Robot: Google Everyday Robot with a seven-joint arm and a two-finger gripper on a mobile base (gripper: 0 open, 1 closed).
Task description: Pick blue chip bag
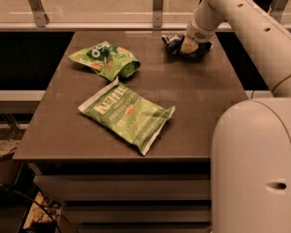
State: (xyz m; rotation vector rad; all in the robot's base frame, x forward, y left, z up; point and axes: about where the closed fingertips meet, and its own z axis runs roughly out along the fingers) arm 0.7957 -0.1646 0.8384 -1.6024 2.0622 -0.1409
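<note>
Pincer (pixel 190 44) is down on the bench (pixel 199 96), planted right on the blue chip bag (pixel 170 42). The bag sits directly beneath it, poking out on either side (long axis seemingly crosswise). Gripping or not? Cannot tell from here.

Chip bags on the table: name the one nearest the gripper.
The small blue chip bag at the far right edge, under the gripper; both green bags lie well away.
</note>
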